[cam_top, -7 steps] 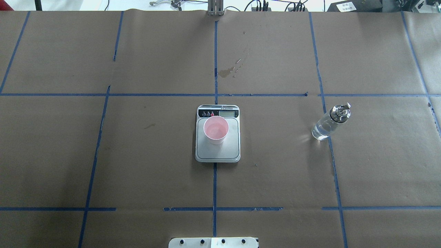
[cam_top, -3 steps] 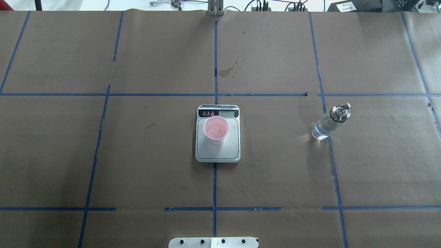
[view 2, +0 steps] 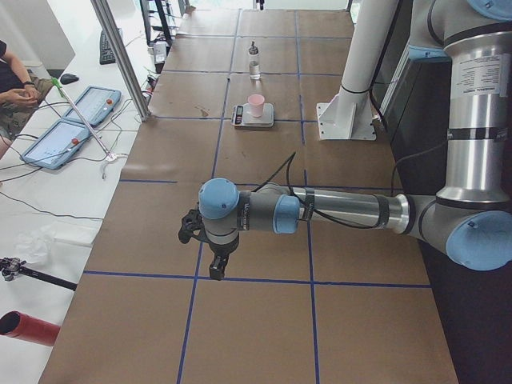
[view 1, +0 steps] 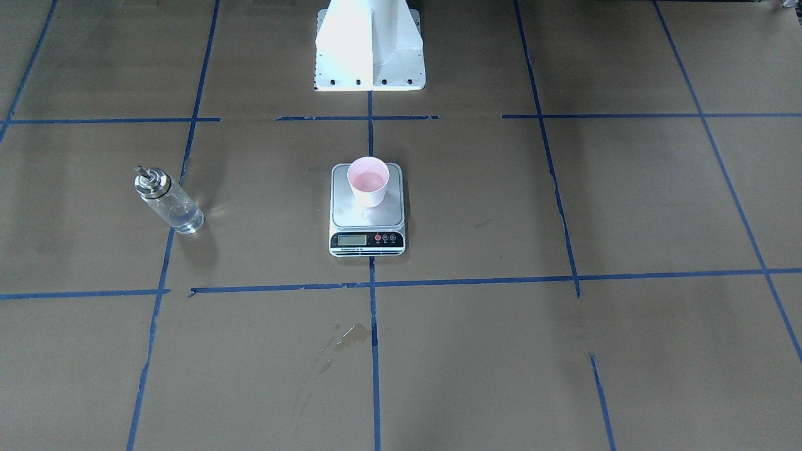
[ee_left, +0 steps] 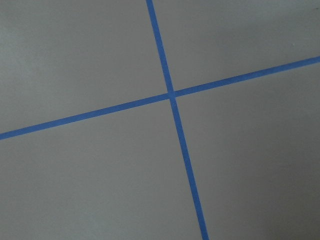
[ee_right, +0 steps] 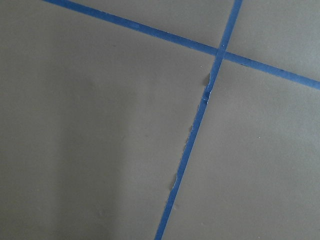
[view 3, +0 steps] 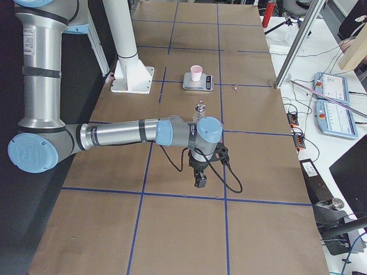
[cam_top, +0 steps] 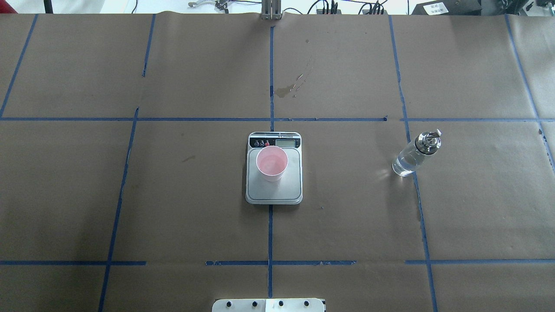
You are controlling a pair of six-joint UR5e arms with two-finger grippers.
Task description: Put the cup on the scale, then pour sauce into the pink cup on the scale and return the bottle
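Observation:
The cup, white outside and pink inside, stands upright on the scale at the table's middle; both also show in the front view, the cup and the scale. The glass bottle with its silver spout stands upright on the paper to the right, with clear sauce in its lower part. Nothing holds it. My left gripper hangs high over the paper far from the scale, as does my right gripper. I cannot tell whether either is open or shut.
A wet stain marks the brown paper beyond the scale. The white robot base stands at the near edge. Blue tape lines cross the table. Tablets and a seated person are beside the far table edge.

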